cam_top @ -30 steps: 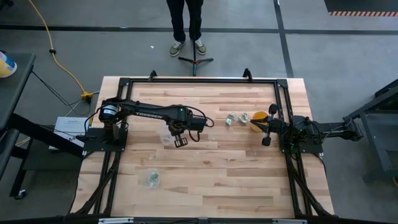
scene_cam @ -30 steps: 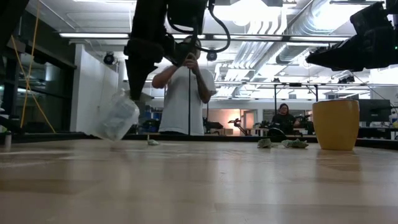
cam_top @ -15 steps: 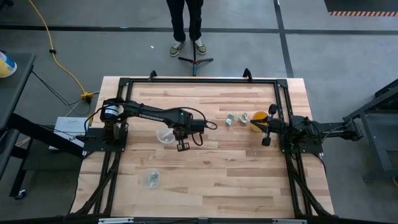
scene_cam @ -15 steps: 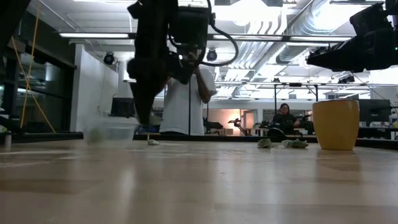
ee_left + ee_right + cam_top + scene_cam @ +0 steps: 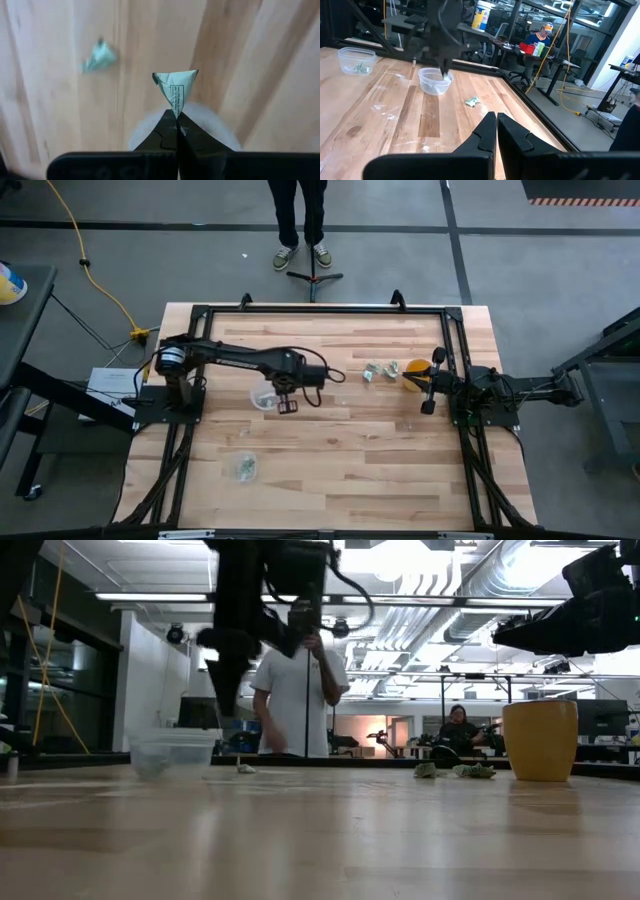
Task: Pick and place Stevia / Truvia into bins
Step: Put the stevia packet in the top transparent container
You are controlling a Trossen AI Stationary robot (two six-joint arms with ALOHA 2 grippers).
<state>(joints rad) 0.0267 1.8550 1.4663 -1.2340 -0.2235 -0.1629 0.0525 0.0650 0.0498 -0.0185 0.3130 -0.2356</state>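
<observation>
My left gripper point(image 5: 287, 406) hovers just right of a clear cup point(image 5: 264, 398) that stands upright on its base. It is shut on a pale green-and-white packet point(image 5: 175, 86). In the left wrist view the cup point(image 5: 222, 127) shows blurred behind the fingers. Another packet point(image 5: 100, 55) lies loose on the wood nearby, also seen as a packet point(image 5: 472, 101) in the right wrist view. A second clear cup point(image 5: 244, 467) with packets in it stands nearer the table's near edge. More packets point(image 5: 376, 370) lie by a yellow cup. My right gripper point(image 5: 496, 116) waits shut at the table's right side. My left gripper pinches the packet by one narrow corner point(image 5: 176, 111) between its two fingertips point(image 5: 167, 125), coming from above and pointing down. The packet is lifted clear, and its wider folded end point(image 5: 175, 77) sticks out beyond the fingertips.
A yellow cup point(image 5: 413, 380) stands beside the parked right arm. A black frame point(image 5: 320, 309) runs around the table. A person stands beyond the far edge point(image 5: 295, 690). Bare wood lies between the two clear cups and across the table's near half.
A second ago the clear cup hung tilted at my left gripper, off the table. It has since come down and now stands flat and upright on the wood. My left gripper dipped low beside it, then rose again, still shut.
</observation>
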